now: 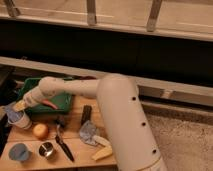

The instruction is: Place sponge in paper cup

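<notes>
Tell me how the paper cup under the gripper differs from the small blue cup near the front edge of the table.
The paper cup is cream-white; the small blue cup is blue. The paper cup stands farther back, next to the orange fruit, while the blue cup sits near the front edge beside the metal cup. The gripper hovers right at the paper cup's rim with the light-blue sponge; nothing is over the blue cup. Both stand upright on the wooden table.
</notes>
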Robot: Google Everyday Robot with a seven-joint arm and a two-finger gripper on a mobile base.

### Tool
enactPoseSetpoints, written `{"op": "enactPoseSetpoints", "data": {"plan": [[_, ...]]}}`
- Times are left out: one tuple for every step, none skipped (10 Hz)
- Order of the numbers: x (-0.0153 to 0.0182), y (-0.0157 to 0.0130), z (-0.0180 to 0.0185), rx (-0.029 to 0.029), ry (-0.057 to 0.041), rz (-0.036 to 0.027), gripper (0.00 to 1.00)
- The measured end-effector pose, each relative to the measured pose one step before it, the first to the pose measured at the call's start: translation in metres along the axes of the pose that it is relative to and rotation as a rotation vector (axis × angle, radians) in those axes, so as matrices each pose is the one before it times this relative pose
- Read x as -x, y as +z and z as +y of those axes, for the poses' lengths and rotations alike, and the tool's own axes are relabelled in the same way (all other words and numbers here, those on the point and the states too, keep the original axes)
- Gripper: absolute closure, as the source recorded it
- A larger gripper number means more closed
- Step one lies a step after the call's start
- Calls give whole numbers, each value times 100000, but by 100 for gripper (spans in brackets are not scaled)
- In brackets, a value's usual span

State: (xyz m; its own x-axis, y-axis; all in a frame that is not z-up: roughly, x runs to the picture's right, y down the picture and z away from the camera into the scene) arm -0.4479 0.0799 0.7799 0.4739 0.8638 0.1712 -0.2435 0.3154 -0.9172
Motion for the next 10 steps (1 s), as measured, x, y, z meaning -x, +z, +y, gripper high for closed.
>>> {"op": "enactPoseSetpoints", "data": {"plan": [[-125, -271, -96, -416, 574, -224, 44], [-139, -228, -54, -460, 517, -222, 33], [-107, -191, -38, -421, 376, -215, 24], [-34, -186, -57, -385, 225, -302, 20], [-27, -201, -126, -377, 227, -254, 20], [-11, -208, -131, -389, 188, -211, 20], [8, -111, -34, -215, 61, -190, 20], [36, -48, 41, -102, -210, -45, 20], [65, -33, 65, -119, -284, -76, 20], [174, -187, 104, -506, -648, -250, 20]]}}
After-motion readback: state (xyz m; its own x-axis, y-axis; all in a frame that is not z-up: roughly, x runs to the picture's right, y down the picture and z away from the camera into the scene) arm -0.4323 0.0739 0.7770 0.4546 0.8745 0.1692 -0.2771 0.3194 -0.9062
